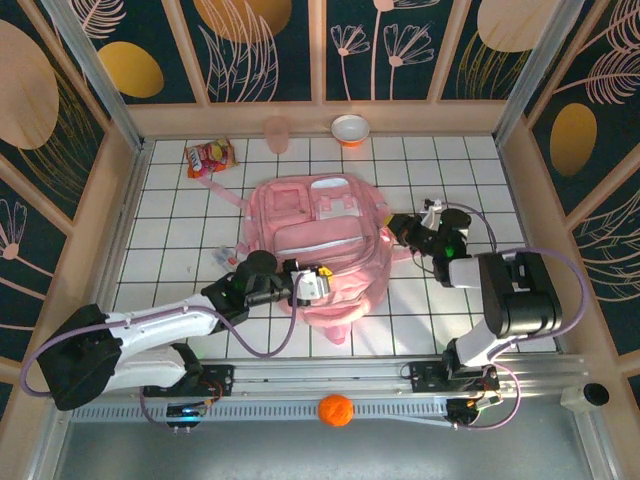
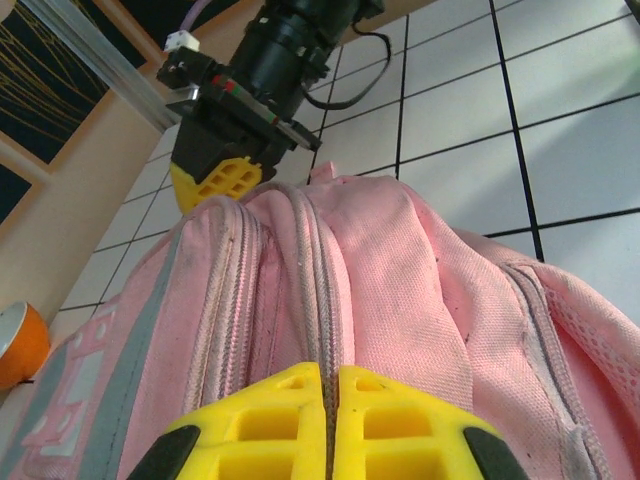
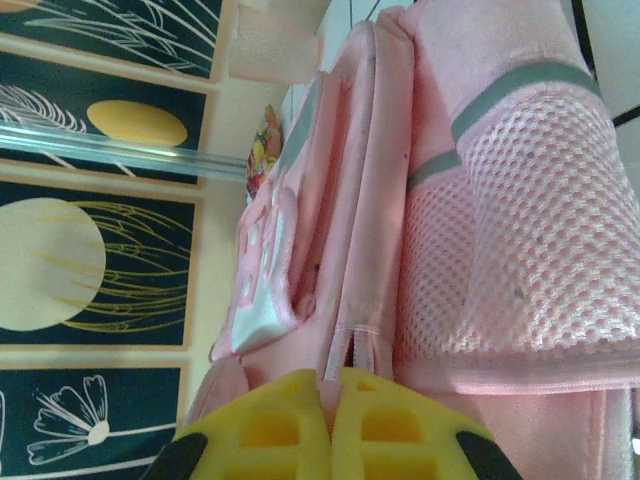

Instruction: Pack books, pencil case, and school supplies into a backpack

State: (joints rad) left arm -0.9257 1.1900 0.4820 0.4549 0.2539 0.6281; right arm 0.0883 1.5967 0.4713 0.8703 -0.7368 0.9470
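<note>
— Pink fabric in the middle: what is it?

— A large soft pink fabric backpack point(image 1: 320, 240). It lies flat on the white tiled tabletop point(image 1: 180, 230), with its front pockets and paler zip trims facing up.

— Where are the two arms?

— The left tool point(image 1: 318, 283) meets the backpack's near end. The right tool point(image 1: 400, 228) meets its right edge.

— Spread, or pressed together?

— Both are pressed together. In the left wrist view the yellow fingers point(image 2: 270, 420) pinch a zip ridge of the backpack that runs up between them. In the right wrist view the yellow fingers point(image 3: 270, 425) pinch a seam edge, beside a mesh side pocket point(image 3: 520, 230).

— Anything else on the tabletop?

— Along the far edge, well apart from the backpack, sit a red-and-yellow printed snack packet point(image 1: 210, 157), a pale pink cup point(image 1: 276, 133) and an orange bowl with a white inside point(image 1: 350, 129). An orange ball point(image 1: 336, 410) lies near the arm bases, off the tiles.
</note>
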